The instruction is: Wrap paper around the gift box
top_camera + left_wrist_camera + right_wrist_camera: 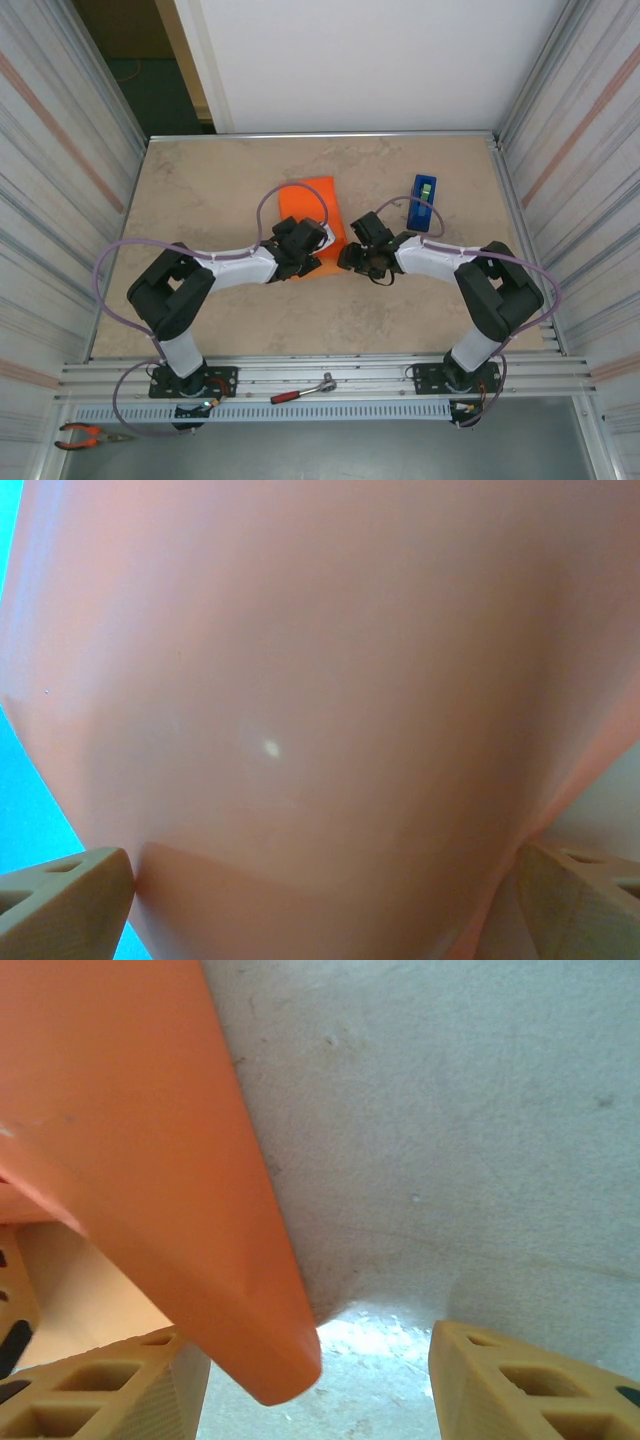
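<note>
The orange paper (311, 203) lies folded in a hump at the table's middle, and the gift box is hidden under it in the top view. My left gripper (303, 244) rests on the hump's near edge. Close up, a pale pink-orange surface (320, 680) spans the gap between its wide-apart fingers, and the left gripper (325, 855) is open. My right gripper (358, 256) sits at the paper's right corner. It is open (315, 1345), with a rounded fold of paper (180, 1160) hanging unclamped beside its left finger (110, 1390). A pale smooth face (85, 1285) under the fold looks like the gift box.
A blue tape dispenser (421, 203) stands just right of the paper, behind the right arm. A red-handled ratchet (300, 390) lies on the front rail and orange pliers (85, 435) at the near left. Corrugated walls close in both sides of the beige tabletop (220, 190).
</note>
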### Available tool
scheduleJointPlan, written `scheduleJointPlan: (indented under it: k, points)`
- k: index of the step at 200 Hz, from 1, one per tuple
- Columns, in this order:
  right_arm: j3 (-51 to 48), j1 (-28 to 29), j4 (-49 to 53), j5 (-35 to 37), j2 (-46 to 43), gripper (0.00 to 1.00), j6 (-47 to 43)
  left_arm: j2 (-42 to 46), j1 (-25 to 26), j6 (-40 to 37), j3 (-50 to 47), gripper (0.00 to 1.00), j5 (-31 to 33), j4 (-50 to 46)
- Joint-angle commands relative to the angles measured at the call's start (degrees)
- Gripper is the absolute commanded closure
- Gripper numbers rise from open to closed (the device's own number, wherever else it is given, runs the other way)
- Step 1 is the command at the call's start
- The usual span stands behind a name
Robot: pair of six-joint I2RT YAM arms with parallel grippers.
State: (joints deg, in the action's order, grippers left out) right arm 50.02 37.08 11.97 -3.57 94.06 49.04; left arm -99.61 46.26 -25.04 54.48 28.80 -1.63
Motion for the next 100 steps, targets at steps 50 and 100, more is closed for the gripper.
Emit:
scheduleJointPlan:
  k: [50,100]
  points:
    - [2.4,-1.2,-1.3,-1.9,0.1,0.33,0.3,2.7,0.3,2.8,2.8,0.02,-2.4,-4.3]
    - [5.6,-2.1,-1.8,-1.9,3.8,0.31,0.7,5.5,0.1,4.0,5.5,0.02,-5.7,-9.0]
